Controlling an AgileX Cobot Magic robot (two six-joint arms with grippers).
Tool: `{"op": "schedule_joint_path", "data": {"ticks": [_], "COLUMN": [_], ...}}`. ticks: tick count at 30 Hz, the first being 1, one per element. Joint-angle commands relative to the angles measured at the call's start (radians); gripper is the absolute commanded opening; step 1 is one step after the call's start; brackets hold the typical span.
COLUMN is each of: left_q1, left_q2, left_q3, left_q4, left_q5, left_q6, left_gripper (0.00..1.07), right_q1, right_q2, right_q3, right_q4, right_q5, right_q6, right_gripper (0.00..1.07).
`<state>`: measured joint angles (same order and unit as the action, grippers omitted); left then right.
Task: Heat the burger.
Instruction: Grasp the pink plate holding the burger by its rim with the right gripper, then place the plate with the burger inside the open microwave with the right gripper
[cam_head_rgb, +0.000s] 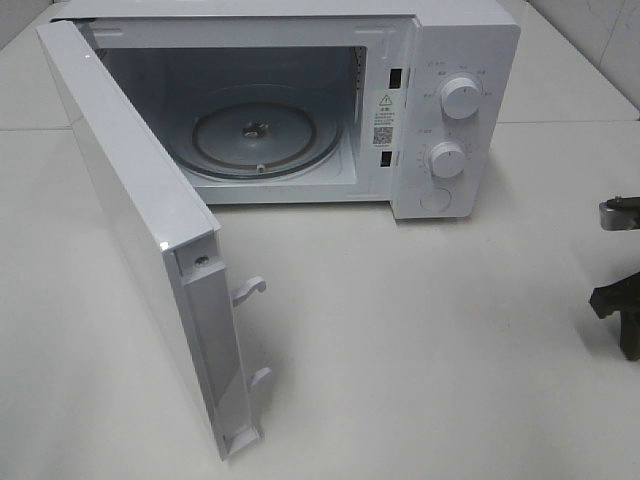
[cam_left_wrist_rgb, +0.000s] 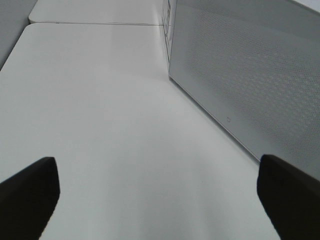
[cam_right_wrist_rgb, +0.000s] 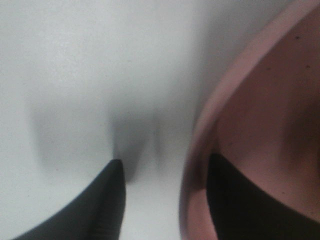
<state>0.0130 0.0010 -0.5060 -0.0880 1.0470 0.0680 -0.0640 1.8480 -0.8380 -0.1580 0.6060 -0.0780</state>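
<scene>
The left gripper (cam_left_wrist_rgb: 156, 160) is hovering over the white worktop (cam_head_rgb: 400, 330), fingers spread wide, beside the microwave door (cam_head_rgb: 130, 230), which is standing swung open leftward. The microwave (cam_head_rgb: 460, 60) is sitting toward the far edge, its glass turntable (cam_head_rgb: 265, 135) showing. By the right edge, the right gripper (cam_right_wrist_rgb: 165, 160) is straddling the rim of the pink plate (cam_right_wrist_rgb: 260, 100), jaws apart and not clamped; the burger is not showing in any view.

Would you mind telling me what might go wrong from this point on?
1. The right gripper straddles only the rim of the pink plate, one finger not yet touching it. An edge pinch may let the plate tilt, and the burger is out of view.
2. The left gripper hangs open close beside the microwave door; a nudge could swing it shut.
</scene>
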Motion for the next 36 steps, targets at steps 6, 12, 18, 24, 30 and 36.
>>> {"op": "schedule_joint_path", "data": {"ticks": [6,12,18,24,30,36], "left_q1": [0.002,0.002,0.002,0.002,0.002,0.002], "left_q2": [-0.003,-0.003,-0.003,-0.003,-0.003,-0.003], "left_q3": [0.002,0.002,0.002,0.002,0.002,0.002], "left_q4": [-0.003,-0.003,-0.003,-0.003,-0.003,-0.003], "left_q5": [-0.003,-0.003,-0.003,-0.003,-0.003,-0.003], "left_q6": [-0.007,-0.007,-0.007,-0.007,-0.007,-0.007], "left_gripper": [1.05,1.05,1.05,1.05,1.05,1.05], "right_q1": [-0.003,-0.002,-0.002,0.042,0.095,0.137], "right_q2": [0.014,0.014,0.013,-0.002,-0.03,-0.083], "right_q3": [0.005,0.005,0.005,0.005,0.005,0.005], "right_q4": [0.041,0.041,0.032,-0.023,-0.058,-0.115], "right_q5": [0.033,0.025,0.026,0.022,0.038,0.075], "right_q6": [-0.038,-0.008,0.028,0.078,0.107,0.158], "right_gripper": [0.0,0.0,0.0,0.0,0.0,0.0]}}
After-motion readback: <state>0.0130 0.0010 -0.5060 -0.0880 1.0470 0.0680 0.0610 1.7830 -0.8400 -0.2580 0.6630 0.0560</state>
